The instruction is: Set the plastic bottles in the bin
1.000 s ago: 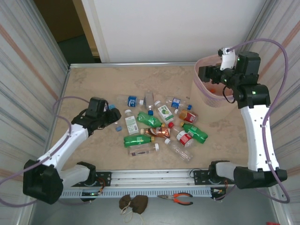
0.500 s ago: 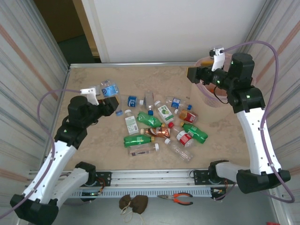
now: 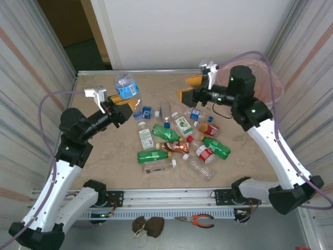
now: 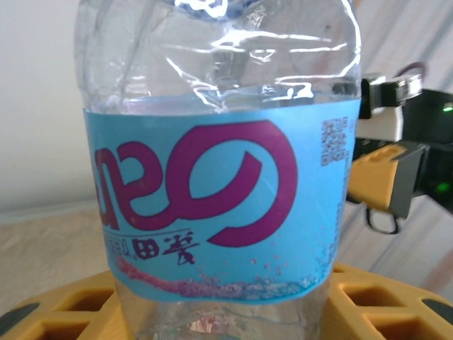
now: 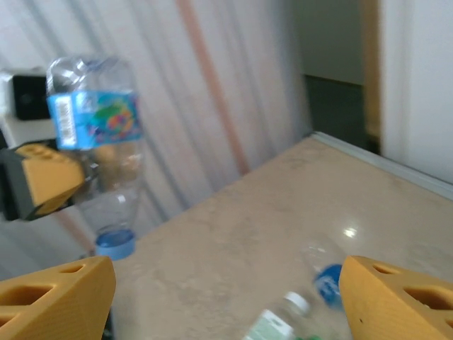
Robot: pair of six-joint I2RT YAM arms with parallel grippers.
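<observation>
Bottle (image 3: 126, 87) in the left gripper (image 3: 125, 104) is clear with a blue label. It looks almost empty, so I think it is light. Its thin wall is dented and would squash, and it is smooth, so it could slip.

The jaws pinch it just beside the label, which seems a good place. It hangs over the left of the table, far from the bin (image 3: 276, 83).

The right gripper (image 3: 188, 88) is spread wide with nothing in it.

The left wrist view shows tiny drops inside. The right wrist view shows the blue cap pointing down.
</observation>
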